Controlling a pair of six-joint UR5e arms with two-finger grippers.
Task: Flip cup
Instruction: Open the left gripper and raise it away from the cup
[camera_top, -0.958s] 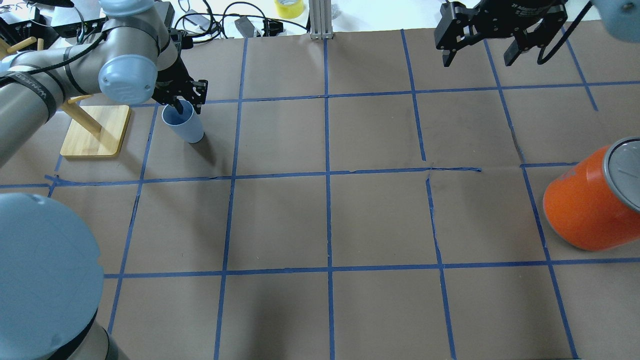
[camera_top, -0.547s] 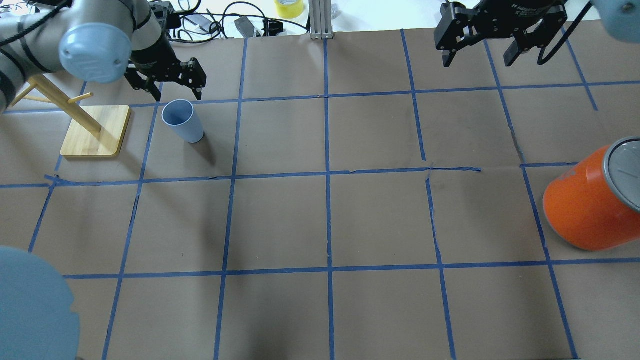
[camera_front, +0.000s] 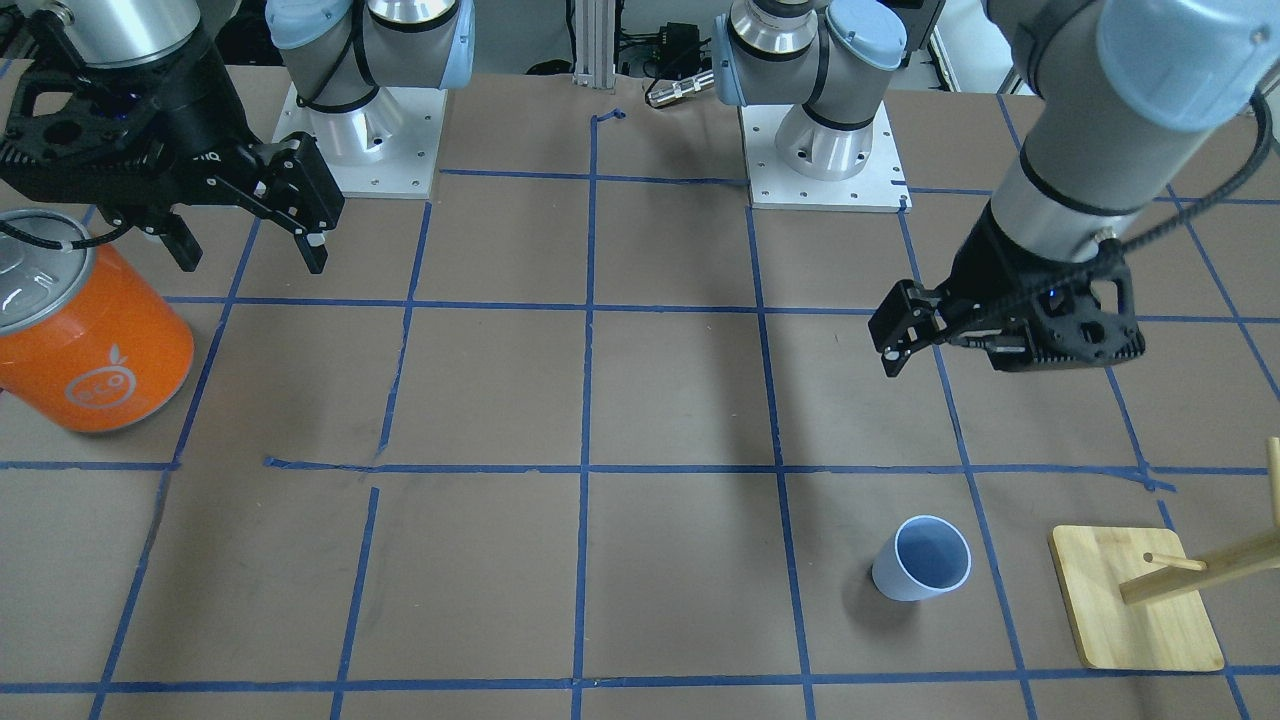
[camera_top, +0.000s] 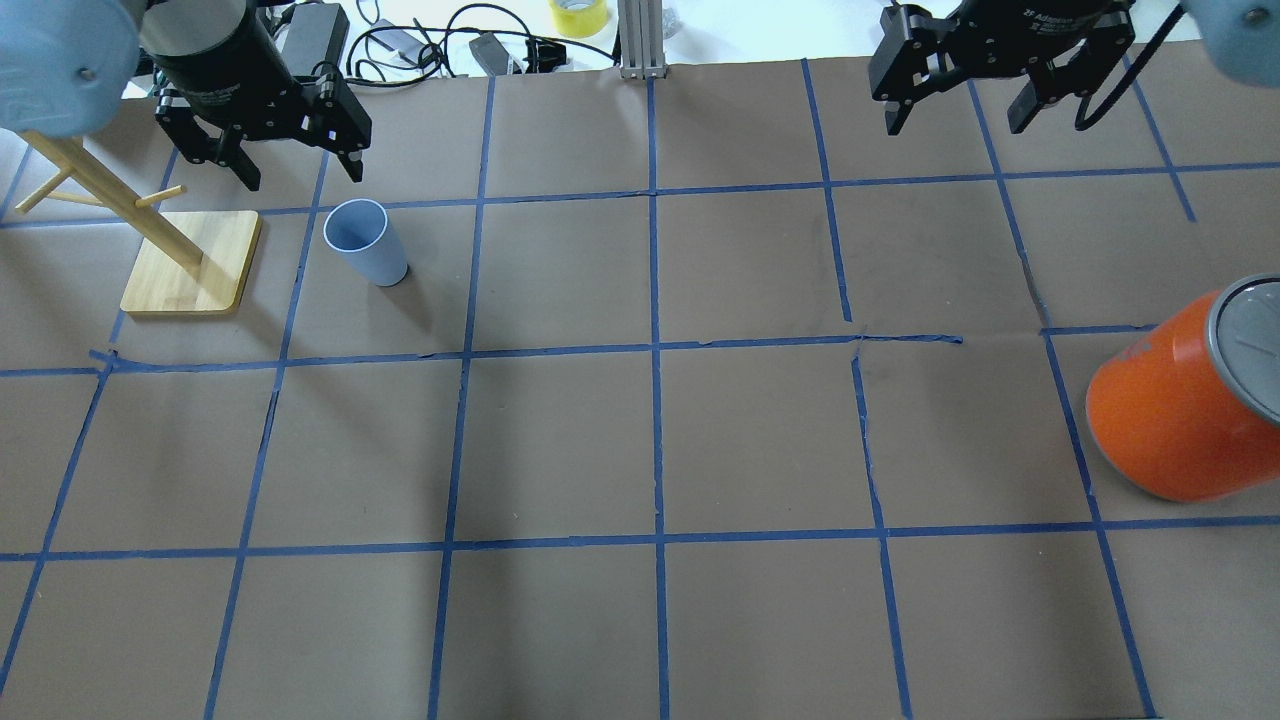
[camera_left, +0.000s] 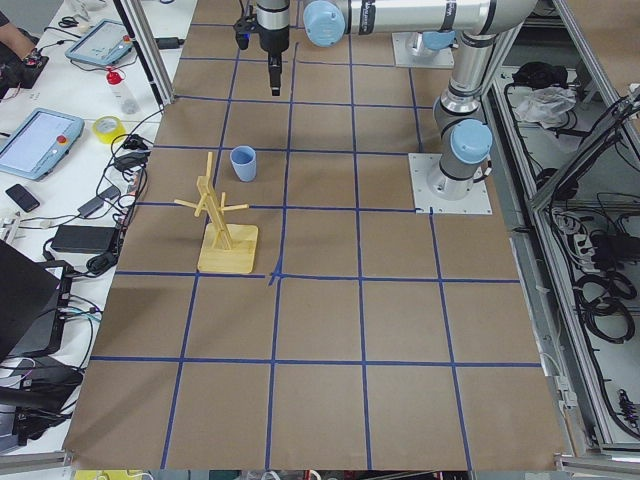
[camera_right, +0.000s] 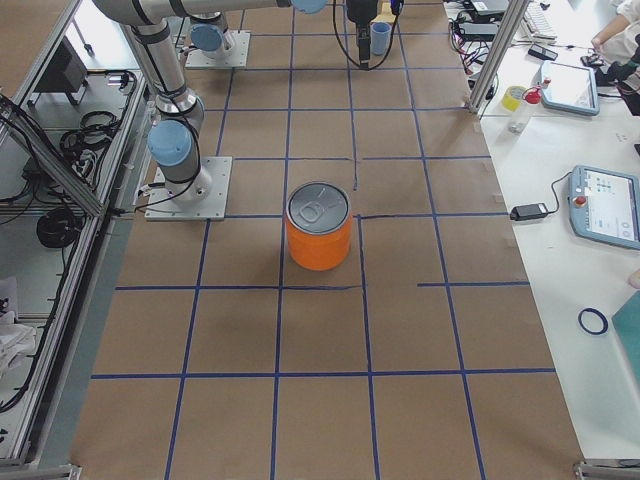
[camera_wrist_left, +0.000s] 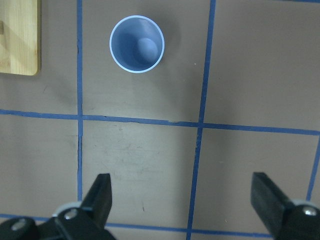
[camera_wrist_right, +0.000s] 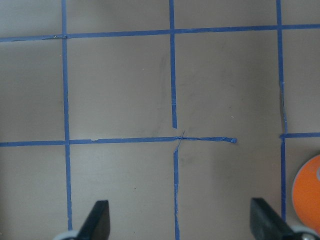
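Note:
The pale lavender-blue cup (camera_top: 365, 243) stands upright, mouth up, on the brown table at the far left; it also shows in the front view (camera_front: 922, 558) and in the left wrist view (camera_wrist_left: 137, 44). My left gripper (camera_top: 300, 172) is open and empty. It hangs raised above the table, just beyond the cup and apart from it. In the left wrist view the gripper (camera_wrist_left: 182, 182) has both fingers spread wide with bare table between them. My right gripper (camera_top: 955, 122) is open and empty, high at the far right, far from the cup.
A wooden peg stand (camera_top: 190, 262) stands just left of the cup. A large orange can (camera_top: 1180, 410) with a silver lid stands at the right edge. Cables and a yellow tape roll (camera_top: 578, 15) lie beyond the far edge. Blue tape lines grid the table.
One second ago one left finger was inside the cup's rim. The left gripper has since lifted off and moved away to the far left. The cup stays upright in place. The right arm is still.

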